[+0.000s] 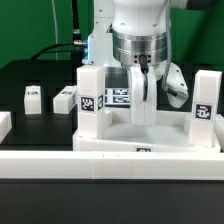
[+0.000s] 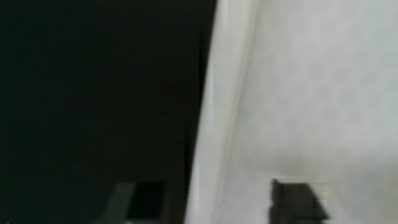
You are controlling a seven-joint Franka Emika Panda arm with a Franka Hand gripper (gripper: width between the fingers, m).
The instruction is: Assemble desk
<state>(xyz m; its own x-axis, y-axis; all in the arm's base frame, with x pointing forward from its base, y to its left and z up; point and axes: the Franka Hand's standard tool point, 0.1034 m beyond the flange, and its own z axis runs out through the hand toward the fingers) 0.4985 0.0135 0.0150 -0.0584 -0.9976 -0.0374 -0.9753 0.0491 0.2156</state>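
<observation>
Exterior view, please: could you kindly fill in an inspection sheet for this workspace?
Surface: black table, white rail along the front.
Job's things: tabletop with upright legs at both sides; two loose legs on the exterior view's left.
Clutter: nothing seen.
Jaws: around the tabletop's far rim; grip unclear.
Cables: black cable behind.
Surroundings: green backdrop.
</observation>
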